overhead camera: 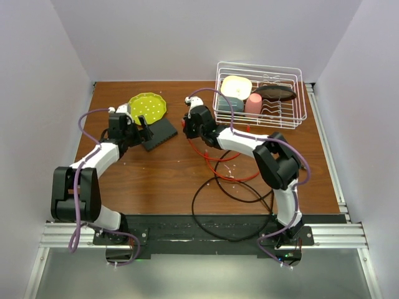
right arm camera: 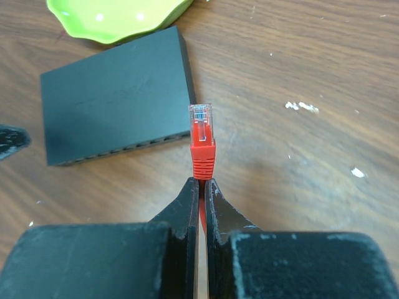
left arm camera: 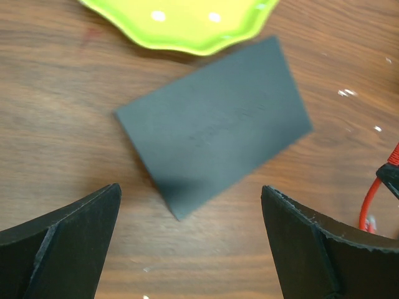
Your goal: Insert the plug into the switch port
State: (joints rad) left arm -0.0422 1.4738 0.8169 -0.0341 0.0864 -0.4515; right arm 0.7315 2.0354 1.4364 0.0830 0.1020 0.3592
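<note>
A brown wooden surface (overhead camera: 156,180) sits between white walls. The right pincer (right arm camera: 201,187) is clenched on the plug (right arm camera: 201,134) at the base of its red boot, with the clear tip pointing up-frame. The switch port (right arm camera: 124,149) row lines the lower long edge of the black box (right arm camera: 115,93), just left of the plug and facing down-frame. The left pincer (left arm camera: 190,190) hangs released over the box, nearer to it. At upper right, a wire rack (overhead camera: 293,93) holds a pink cup (overhead camera: 254,104) and a yellow bowl (overhead camera: 236,85).

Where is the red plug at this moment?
In the right wrist view, the red plug juts from the shut right gripper, just right of the port-lined edge of the black switch box, with the yellow-green plate beyond.
</note>
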